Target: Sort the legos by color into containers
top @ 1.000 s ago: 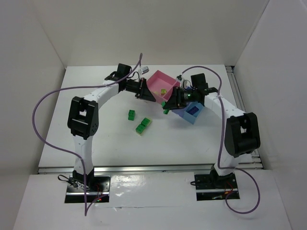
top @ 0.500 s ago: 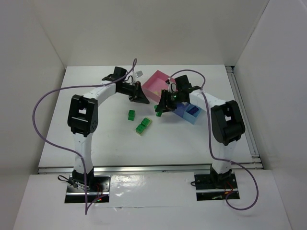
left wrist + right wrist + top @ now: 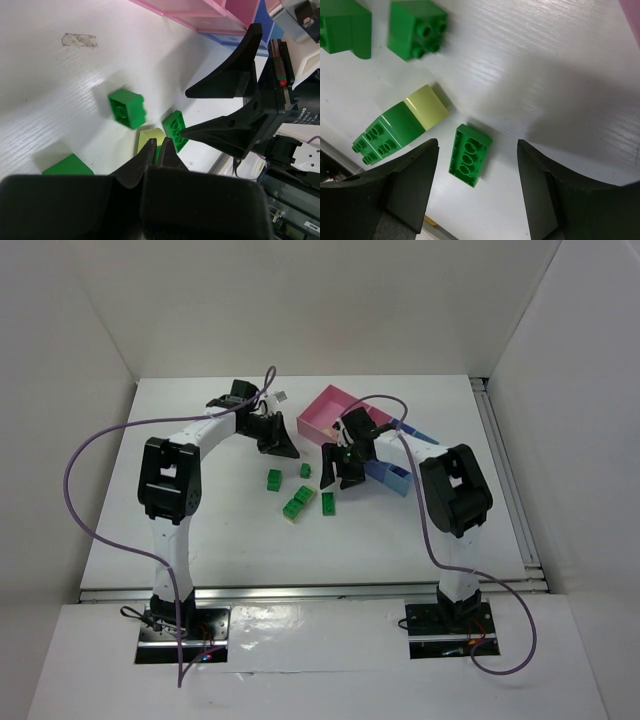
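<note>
Several green legos lie on the white table left of the containers: one [image 3: 273, 480], one [image 3: 305, 470], a green and pale yellow-green stack [image 3: 298, 502] and a flat one [image 3: 328, 503]. In the right wrist view the flat green lego [image 3: 470, 155] lies underside up between the tips of my open, empty right gripper [image 3: 476, 145], which hovers above it. The stack [image 3: 400, 122] is to its left. My right gripper [image 3: 336, 472] is just left of the blue tray [image 3: 395, 475]. My left gripper [image 3: 283, 447] is shut and empty [image 3: 160, 142] above the legos, near the pink tray [image 3: 330, 408].
The joined trays stand at the back right, pink [image 3: 200, 12] then blue [image 3: 262, 20]. Both arms reach in over the middle and their grippers are close together; my right fingers [image 3: 235, 100] show at the upper right of the left wrist view. White walls enclose the table.
My right gripper moved left from the trays, opened and let go; two more green legos now lie on the table. My left gripper drew back to the left.
</note>
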`<action>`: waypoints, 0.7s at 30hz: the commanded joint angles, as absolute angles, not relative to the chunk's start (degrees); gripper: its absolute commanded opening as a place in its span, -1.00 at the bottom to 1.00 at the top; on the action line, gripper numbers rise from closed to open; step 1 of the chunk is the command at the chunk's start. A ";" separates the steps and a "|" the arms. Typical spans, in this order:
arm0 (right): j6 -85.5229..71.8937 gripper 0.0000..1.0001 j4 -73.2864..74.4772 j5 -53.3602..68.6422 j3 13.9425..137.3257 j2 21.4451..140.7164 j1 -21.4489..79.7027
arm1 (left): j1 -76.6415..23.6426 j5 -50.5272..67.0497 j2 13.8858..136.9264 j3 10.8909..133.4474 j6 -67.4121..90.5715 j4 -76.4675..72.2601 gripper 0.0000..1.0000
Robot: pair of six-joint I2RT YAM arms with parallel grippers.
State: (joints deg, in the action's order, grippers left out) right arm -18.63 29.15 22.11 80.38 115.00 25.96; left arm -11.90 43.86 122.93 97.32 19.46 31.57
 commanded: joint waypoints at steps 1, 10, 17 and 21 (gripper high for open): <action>-18.81 0.44 32.43 17.58 80.34 114.70 25.93 | -12.04 44.12 122.08 99.49 18.98 32.17 -1.00; -19.34 0.44 34.19 12.14 80.33 113.55 31.37 | -12.57 44.12 122.08 99.49 18.98 32.17 -1.00; -19.86 0.44 34.72 7.74 79.19 113.03 35.15 | -12.57 44.12 122.08 99.49 19.51 32.17 -1.00; -20.91 0.37 37.96 -0.86 81.20 114.43 38.84 | -12.57 44.12 122.08 98.96 19.51 32.69 -1.00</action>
State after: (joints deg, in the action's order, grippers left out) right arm -19.81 32.64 6.76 80.23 114.63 36.23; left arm -12.25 43.68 122.93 97.32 19.64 31.81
